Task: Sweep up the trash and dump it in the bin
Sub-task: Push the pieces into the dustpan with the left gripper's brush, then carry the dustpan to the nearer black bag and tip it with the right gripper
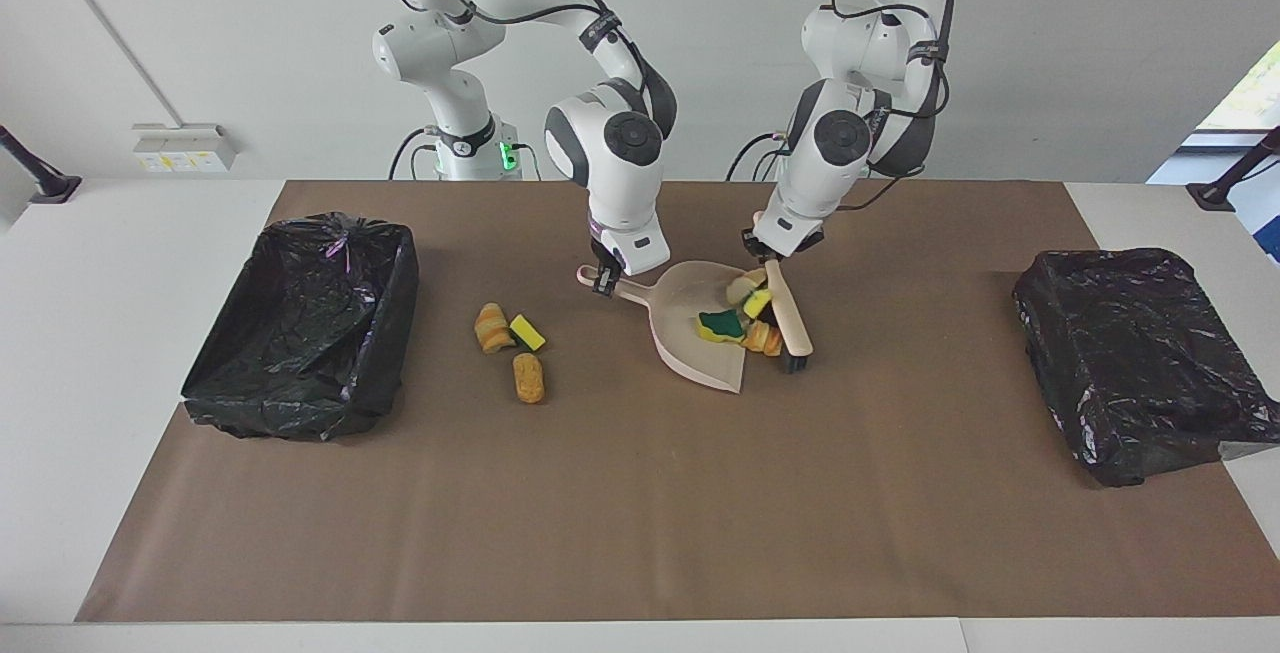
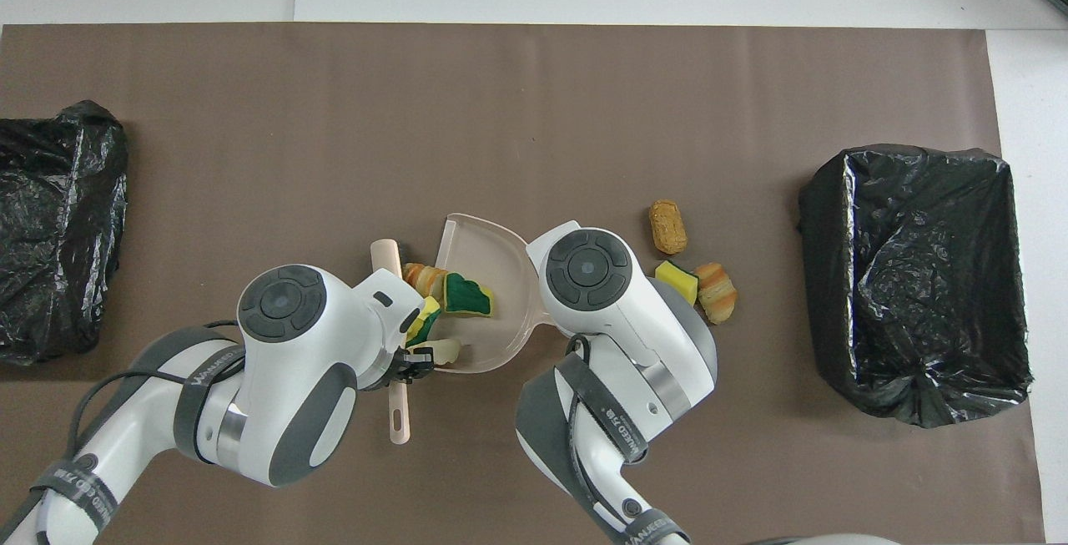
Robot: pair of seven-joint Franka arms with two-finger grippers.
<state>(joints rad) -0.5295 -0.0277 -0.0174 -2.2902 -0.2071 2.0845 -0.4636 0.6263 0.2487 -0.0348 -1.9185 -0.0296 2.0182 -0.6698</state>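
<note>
Matt brown paper sheet (image 1: 640, 513) over the table, crinkled glossy black plastic liners in both bins (image 1: 300, 328) (image 1: 1140, 363), smooth beige plastic dustpan (image 1: 690, 343), porous yellow sponge scraps (image 1: 528, 332)

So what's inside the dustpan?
Inside the dustpan lies a green-backed sponge piece, with more yellow and orange scraps bunched at its mouth against the brush. Scraps under the brush stay hidden.

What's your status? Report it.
Left gripper shut on brush, pushing scraps into dustpan. Right gripper shut on its handle. Three scraps still loose. Nothing blocking.
</note>
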